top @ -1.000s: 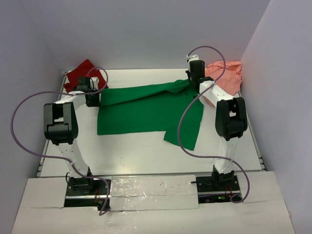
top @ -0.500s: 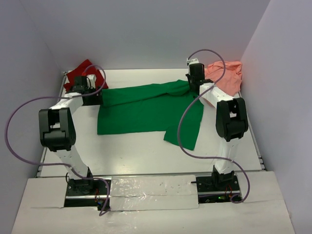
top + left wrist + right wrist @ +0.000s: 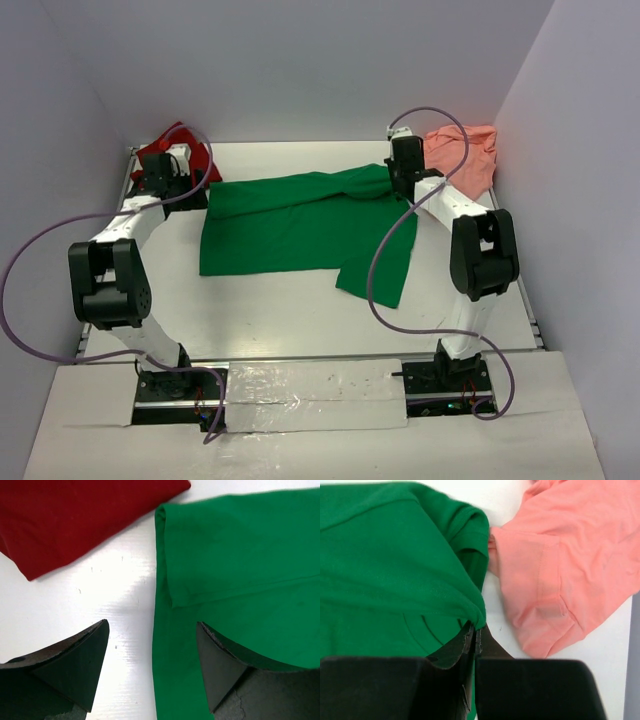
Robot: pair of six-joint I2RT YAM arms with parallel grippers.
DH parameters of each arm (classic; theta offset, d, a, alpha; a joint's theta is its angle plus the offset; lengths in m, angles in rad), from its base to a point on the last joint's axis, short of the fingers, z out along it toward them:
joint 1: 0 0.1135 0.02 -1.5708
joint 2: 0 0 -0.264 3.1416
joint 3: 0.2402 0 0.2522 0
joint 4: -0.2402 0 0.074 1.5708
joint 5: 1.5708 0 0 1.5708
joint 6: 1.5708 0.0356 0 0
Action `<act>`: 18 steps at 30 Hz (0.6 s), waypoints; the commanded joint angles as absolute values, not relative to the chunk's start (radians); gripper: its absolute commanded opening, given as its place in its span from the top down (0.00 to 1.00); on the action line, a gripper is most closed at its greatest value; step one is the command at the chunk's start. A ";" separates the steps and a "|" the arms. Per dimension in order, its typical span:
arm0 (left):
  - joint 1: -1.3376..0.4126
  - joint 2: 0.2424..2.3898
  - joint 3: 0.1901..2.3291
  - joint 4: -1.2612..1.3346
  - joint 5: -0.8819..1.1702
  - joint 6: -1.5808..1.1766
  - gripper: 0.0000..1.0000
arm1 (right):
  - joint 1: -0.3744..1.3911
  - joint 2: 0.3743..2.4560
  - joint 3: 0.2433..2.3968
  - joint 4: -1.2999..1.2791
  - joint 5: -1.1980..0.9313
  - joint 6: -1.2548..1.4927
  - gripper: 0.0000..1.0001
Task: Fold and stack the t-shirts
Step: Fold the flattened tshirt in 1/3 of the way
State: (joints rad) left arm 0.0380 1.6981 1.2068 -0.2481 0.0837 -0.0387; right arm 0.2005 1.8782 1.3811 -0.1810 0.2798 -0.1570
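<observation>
On the worktop point(image 3: 300, 320) we judge the limp, deep green t-shirt point(image 3: 290, 225), lying between the salmon pink t-shirt point(image 3: 470, 155) and the dark red t-shirt point(image 3: 85, 520), best pinched at its hems: the right tool point(image 3: 476, 630) is clamped on its bunched edge, while the left tool point(image 3: 152, 625) gapes empty over its left hem.

No readable text, labels, brands, numbers or signs anywhere in any view.

And the left gripper point(image 3: 152, 625) lets go: its jaws spring wide and it backs off the green t-shirt point(image 3: 290, 225) toward the dark red t-shirt point(image 3: 200, 152). The left arm point(image 3: 110, 285) folds back and outward. The right arm point(image 3: 483, 255) leans slightly right.
</observation>
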 commanded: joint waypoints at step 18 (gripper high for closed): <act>-0.029 1.680 1.147 -0.175 0.098 -0.025 0.21 | 0.259 2.078 1.824 -0.212 0.264 -0.064 1.00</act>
